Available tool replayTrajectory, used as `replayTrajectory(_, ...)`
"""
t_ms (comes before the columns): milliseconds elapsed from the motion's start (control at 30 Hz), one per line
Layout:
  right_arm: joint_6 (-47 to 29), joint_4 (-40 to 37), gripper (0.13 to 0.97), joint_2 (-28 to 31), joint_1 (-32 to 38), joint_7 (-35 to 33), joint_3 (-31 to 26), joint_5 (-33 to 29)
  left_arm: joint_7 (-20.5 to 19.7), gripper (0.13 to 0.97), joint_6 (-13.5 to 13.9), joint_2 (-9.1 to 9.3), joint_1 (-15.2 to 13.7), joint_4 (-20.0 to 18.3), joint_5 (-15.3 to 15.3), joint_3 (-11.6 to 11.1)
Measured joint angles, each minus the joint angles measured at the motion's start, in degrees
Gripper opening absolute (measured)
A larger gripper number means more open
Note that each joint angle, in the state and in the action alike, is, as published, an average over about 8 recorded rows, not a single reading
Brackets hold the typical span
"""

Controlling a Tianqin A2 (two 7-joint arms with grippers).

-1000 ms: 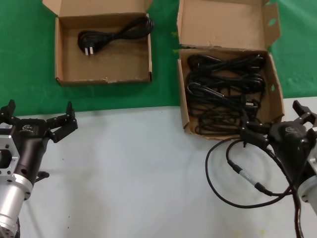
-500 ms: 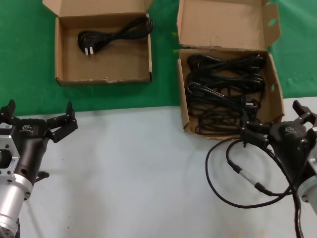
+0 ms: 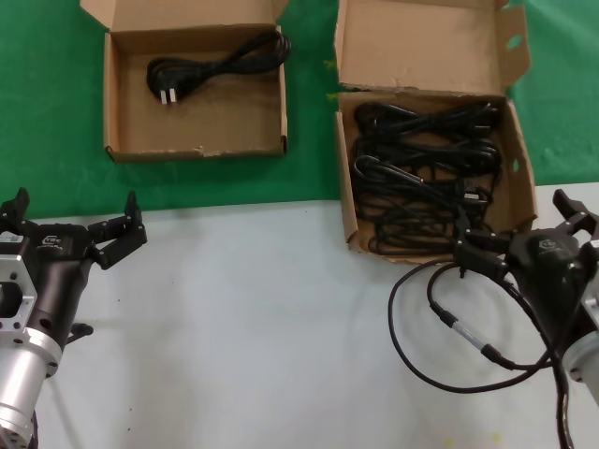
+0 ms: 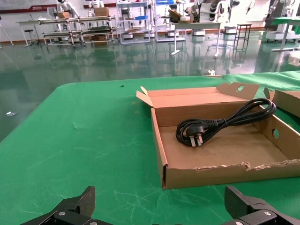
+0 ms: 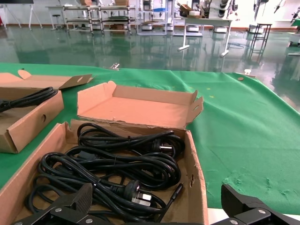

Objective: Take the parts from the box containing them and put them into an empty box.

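The low-walled cardboard box point(image 3: 197, 148) stands on the green cloth at the back left and holds one black power cord point(image 3: 215, 64). The deep box point(image 3: 345, 187) with the tall holed flap point(image 3: 426, 42) stands at the back right and holds several looped black cords point(image 3: 426, 168). My left gripper point(image 3: 73, 213) is open and empty over the grey table, well short of the low box. My right gripper point(image 3: 515, 224) is open and empty at the deep box's near right corner. The left wrist view shows the low box point(image 4: 225, 174) and its cord point(image 4: 220, 124). The right wrist view shows the cords point(image 5: 117, 164) beyond the open jaws.
A thin black cable with a silver connector point(image 3: 459, 327) loops over the grey table beside my right arm. The green cloth point(image 3: 56, 112) covers the far part of the table, and the grey surface point(image 3: 253, 318) lies between my arms.
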Motion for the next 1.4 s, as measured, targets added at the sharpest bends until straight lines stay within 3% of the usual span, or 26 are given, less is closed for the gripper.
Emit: replayTrajectory(1400, 0.0, 0.0, 0.966, 0.0, 0.0, 0.0, 0.0, 0.0, 0.0, 0.966, 0.0, 0.0, 0.0, 0.0, 0.0, 0.0)
